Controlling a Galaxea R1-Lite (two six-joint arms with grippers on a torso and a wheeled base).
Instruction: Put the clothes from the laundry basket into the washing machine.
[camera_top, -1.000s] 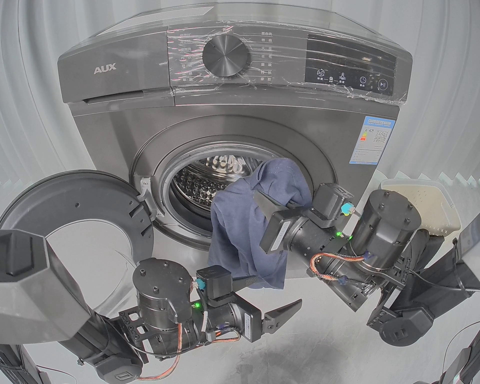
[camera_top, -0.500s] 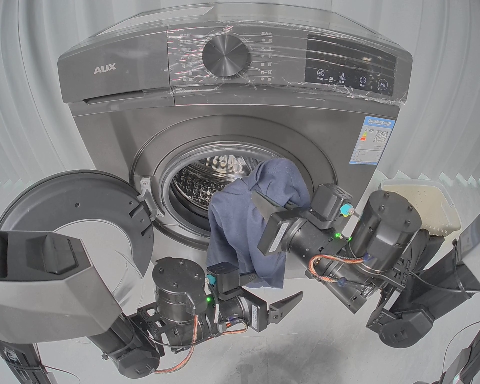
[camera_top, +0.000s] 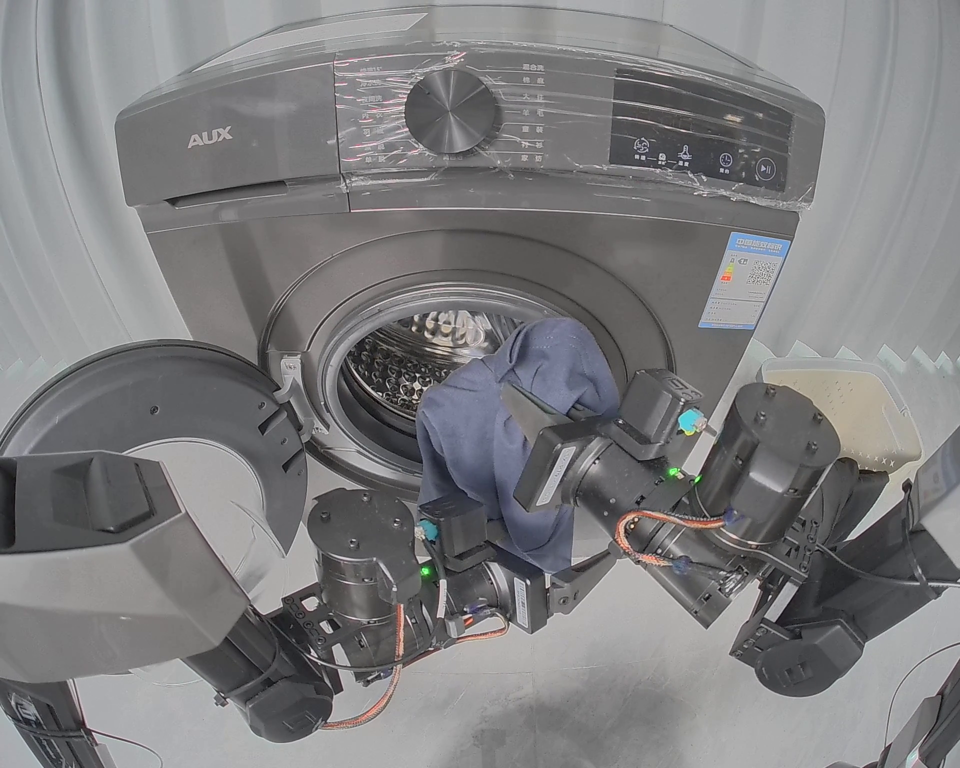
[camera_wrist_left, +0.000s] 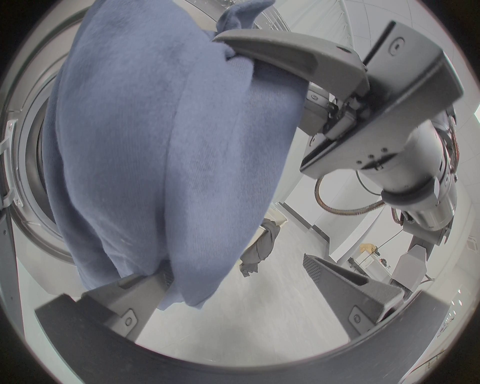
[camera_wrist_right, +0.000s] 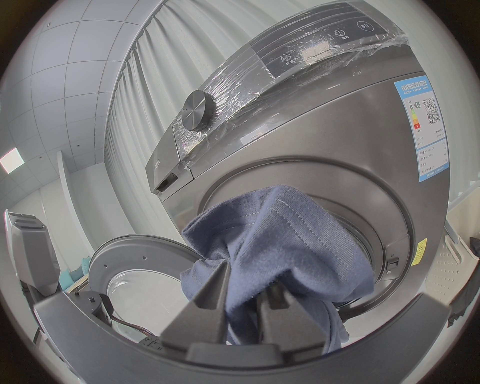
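Blue garment (camera_top: 480, 440) hangs from the right pincer (camera_wrist_right: 247, 280) — clamped.

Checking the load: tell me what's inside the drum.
Bare perforated drum wall shows on the left, no clothes there. The blue garment hanging in front hides the rest.

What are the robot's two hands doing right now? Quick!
Left end effector: open, at the hanging lower edge of the blue garment.
Right end effector: closed, holding the blue garment in front of the washing machine opening.
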